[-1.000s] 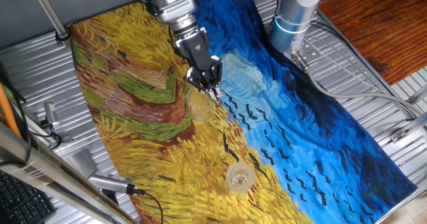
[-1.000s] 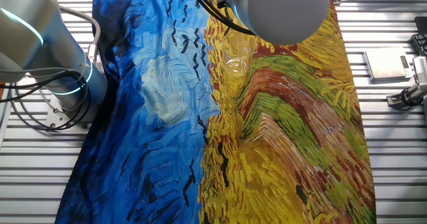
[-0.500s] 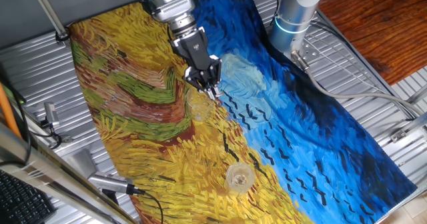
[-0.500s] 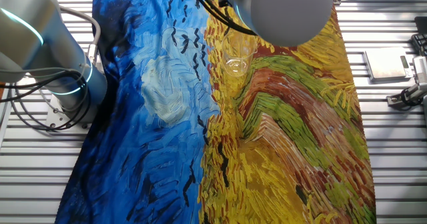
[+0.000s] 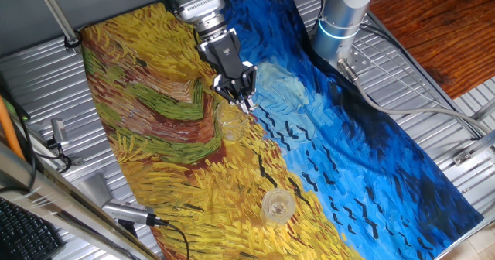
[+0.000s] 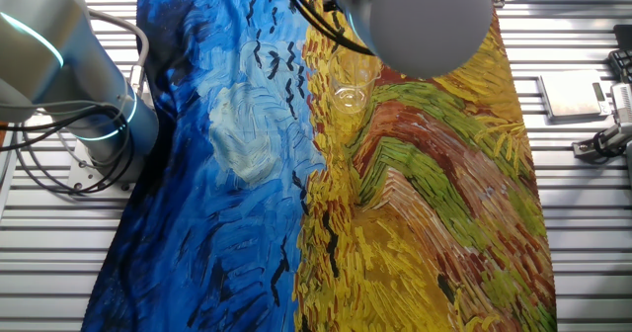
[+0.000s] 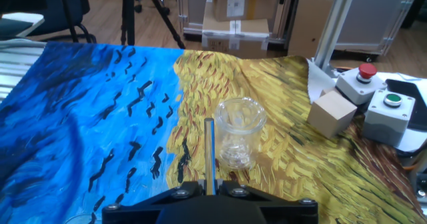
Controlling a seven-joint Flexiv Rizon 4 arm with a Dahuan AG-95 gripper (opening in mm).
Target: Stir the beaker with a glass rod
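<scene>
In the hand view the beaker (image 7: pixel 239 136), a small clear glass cylinder, stands upright on the yellow part of the painted cloth. My gripper (image 7: pixel 209 185) is shut on the glass rod (image 7: pixel 209 151), a thin straight stick that points away from the jaws. The rod's tip ends just left of the beaker's rim, outside the glass as far as I can tell. In one fixed view my gripper (image 5: pixel 237 94) hangs just up and right of the beaker (image 5: pixel 230 124). In the other fixed view the beaker (image 6: pixel 349 93) shows, while the blurred arm (image 6: pixel 415 16) hides the gripper.
A second glass vessel with a whitish rim (image 5: pixel 277 205) stands farther along the cloth. A wooden block (image 7: pixel 331 114) and two button boxes (image 7: pixel 363 84) sit right of the beaker. The robot base (image 5: pixel 340 20) stands beside the blue half, with cables on the slatted table (image 5: pixel 418 113).
The gripper has barely moved in the fixed view, still holding the rod. The beaker has not moved.
</scene>
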